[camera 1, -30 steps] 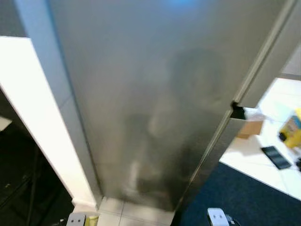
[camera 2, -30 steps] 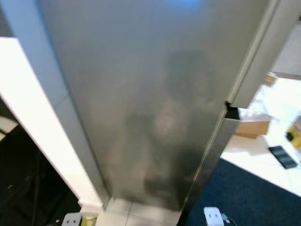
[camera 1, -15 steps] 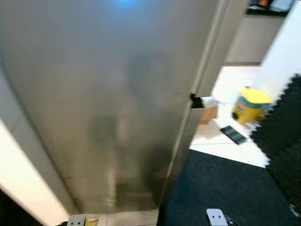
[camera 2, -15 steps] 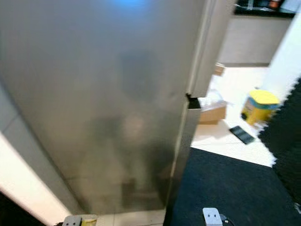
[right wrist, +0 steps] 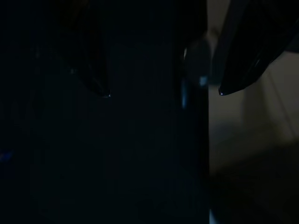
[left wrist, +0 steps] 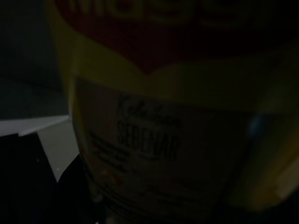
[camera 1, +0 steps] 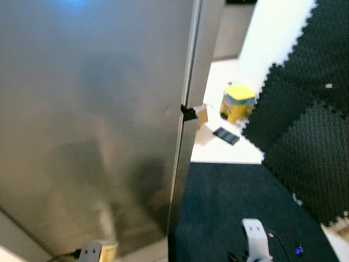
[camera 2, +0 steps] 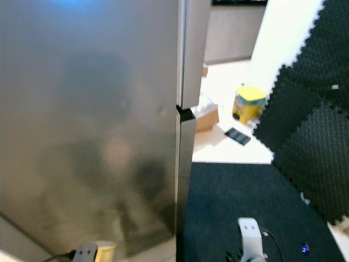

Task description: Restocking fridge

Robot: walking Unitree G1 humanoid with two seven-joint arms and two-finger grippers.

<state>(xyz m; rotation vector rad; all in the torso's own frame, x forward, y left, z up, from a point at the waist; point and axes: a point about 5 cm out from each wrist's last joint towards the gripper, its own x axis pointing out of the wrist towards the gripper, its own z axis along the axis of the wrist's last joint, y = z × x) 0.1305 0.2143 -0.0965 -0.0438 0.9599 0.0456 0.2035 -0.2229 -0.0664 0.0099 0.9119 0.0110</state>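
The closed stainless steel fridge (camera 1: pixel 92 109) stands right in front of me and takes up the left of the eye views, with a dark notch (camera 1: pixel 188 113) on its right edge between the upper and lower doors. Low at the left, my left arm (camera 1: pixel 90 252) carries a yellow container (camera 1: pixel 107 252). In the dark left wrist view that container (left wrist: pixel 168 135), yellow with a red label and printed text, sits close against the camera. My right arm (camera 1: pixel 255 240) hangs low over the rug. Its gripper (right wrist: pixel 163 92) is open, its two black fingertips (right wrist: pixel 100 86) wide apart and nothing between them.
A dark blue rug (camera 1: pixel 229 202) lies right of the fridge. Black foam mats (camera 1: pixel 305 125) lean up on the right. Beyond, on light tiles, stand a yellow tub (camera 1: pixel 237 102), a cardboard box (camera 2: pixel 206 115) and a flat dark object (camera 1: pixel 226 135).
The camera has swung to the right: the fridge has slid left in the picture and the rug and foam mats have come into view. Both grippers have turned.
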